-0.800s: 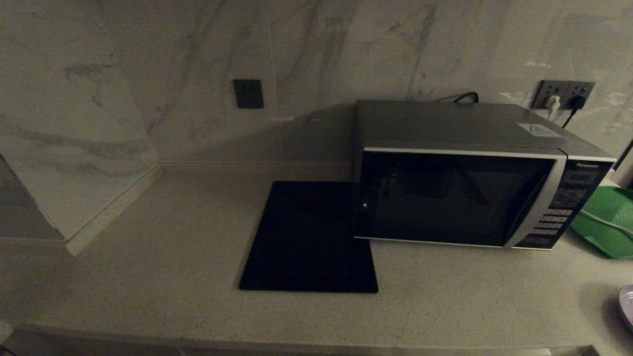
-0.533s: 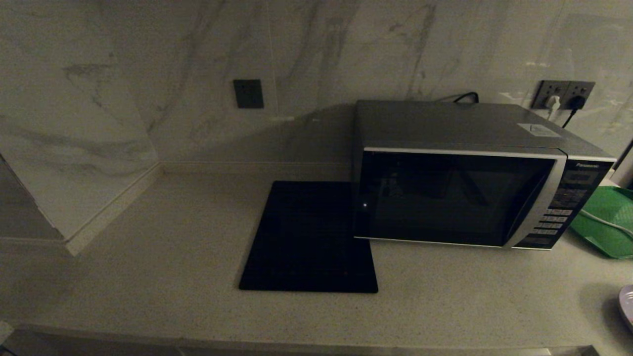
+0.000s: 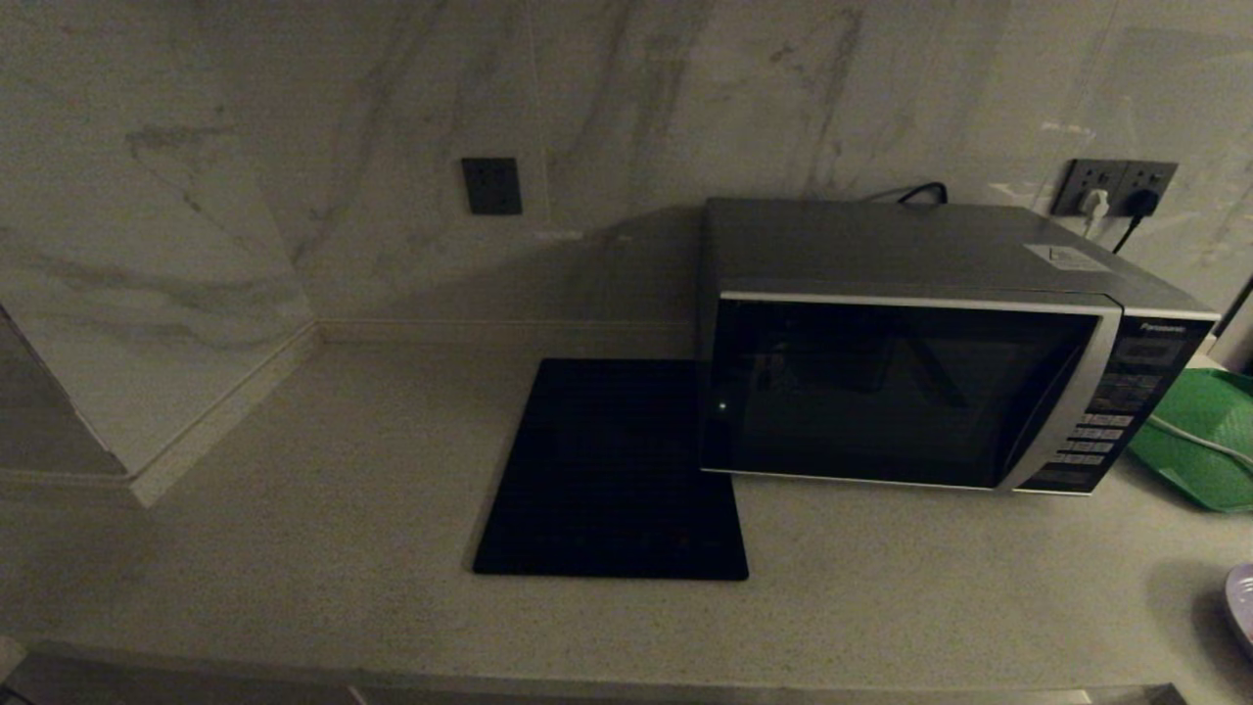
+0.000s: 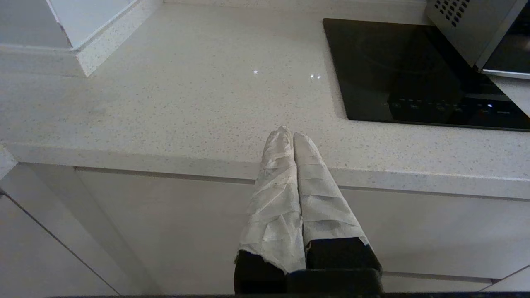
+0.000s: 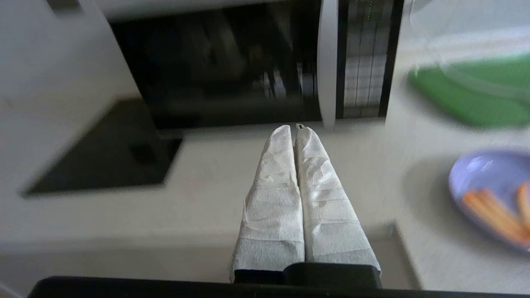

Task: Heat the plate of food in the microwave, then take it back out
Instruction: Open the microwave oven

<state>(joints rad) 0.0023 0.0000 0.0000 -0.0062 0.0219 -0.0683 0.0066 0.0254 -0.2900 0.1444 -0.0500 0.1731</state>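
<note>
Silver-grey casing, dark glass door shut, silver trim: the microwave (image 3: 940, 343), standing toward the right of a pale speckled countertop (image 3: 294, 548), with "Panasonic" legible at the top of its right-hand button panel (image 3: 1116, 411); a small white label on its top cannot be read. Flat black square slab (image 3: 612, 470) lying just beside its left side. Green tray (image 3: 1199, 441) to its right, a white cable across it. Plate of food (image 5: 495, 198), pale lilac, carrying orange-yellow sticks, on the counter near the front right corner, only its rim in the head view. Right gripper (image 5: 295, 128), fingers wrapped in white and pressed together, empty, held before the counter's front edge facing the microwave's door; the plate lies off to its right, apart. Left gripper (image 4: 290, 134), likewise wrapped and closed on nothing, by the front edge left of the slab.
</note>
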